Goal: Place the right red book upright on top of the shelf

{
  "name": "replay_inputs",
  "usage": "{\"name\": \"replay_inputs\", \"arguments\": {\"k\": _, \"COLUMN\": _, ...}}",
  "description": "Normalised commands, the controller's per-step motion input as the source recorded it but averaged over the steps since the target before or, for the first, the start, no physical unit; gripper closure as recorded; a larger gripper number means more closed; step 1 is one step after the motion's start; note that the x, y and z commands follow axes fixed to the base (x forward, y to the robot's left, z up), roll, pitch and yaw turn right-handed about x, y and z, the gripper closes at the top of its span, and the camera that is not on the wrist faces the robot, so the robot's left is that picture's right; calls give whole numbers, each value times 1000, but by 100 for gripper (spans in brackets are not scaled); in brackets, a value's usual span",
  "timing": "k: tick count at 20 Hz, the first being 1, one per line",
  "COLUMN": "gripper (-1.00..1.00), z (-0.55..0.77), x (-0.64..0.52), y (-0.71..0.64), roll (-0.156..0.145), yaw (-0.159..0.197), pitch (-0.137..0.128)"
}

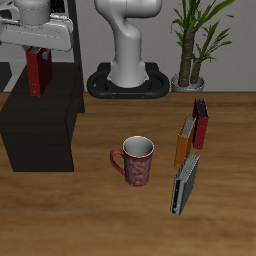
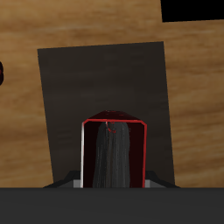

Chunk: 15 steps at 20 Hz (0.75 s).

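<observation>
The pincer (image 1: 37, 52) holds the right red book (image 1: 36, 72) up over the shelf (image 1: 40, 120).

The pincer is closed on the top of the right red book, and the book hangs straight down from it. The book stands upright in the air above the flat black top of the shelf. From the pincer's own camera, the book's end (image 2: 114, 153) shows as a red frame with grey pages inside, and the dark top of the shelf (image 2: 101, 83) lies under it. I cannot tell if the book touches the shelf. A red mug (image 1: 135, 160) with a white inside sits on the wooden surface (image 1: 90, 215), near the shelf. Past the mug, an orange book (image 1: 183, 143) and a shorter red book (image 1: 201, 124) stand close together. A grey book (image 1: 184, 183) leans just in front of them. A green plant (image 1: 196, 40) stands at the back.
</observation>
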Motion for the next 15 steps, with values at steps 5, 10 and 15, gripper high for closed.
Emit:
{"name": "replay_inputs", "arguments": {"k": 5, "gripper": -100, "z": -119, "x": 62, "y": 35, "roll": -12, "yaw": -7, "pitch": 21}}
{"name": "replay_inputs", "arguments": {"k": 10, "gripper": -100, "z": 13, "x": -1, "y": 16, "roll": -26, "yaw": -16, "pitch": -3}}
{"name": "replay_inputs", "arguments": {"k": 15, "gripper": -100, "z": 65, "x": -23, "y": 72, "roll": -13, "yaw": 16, "pitch": -14}}
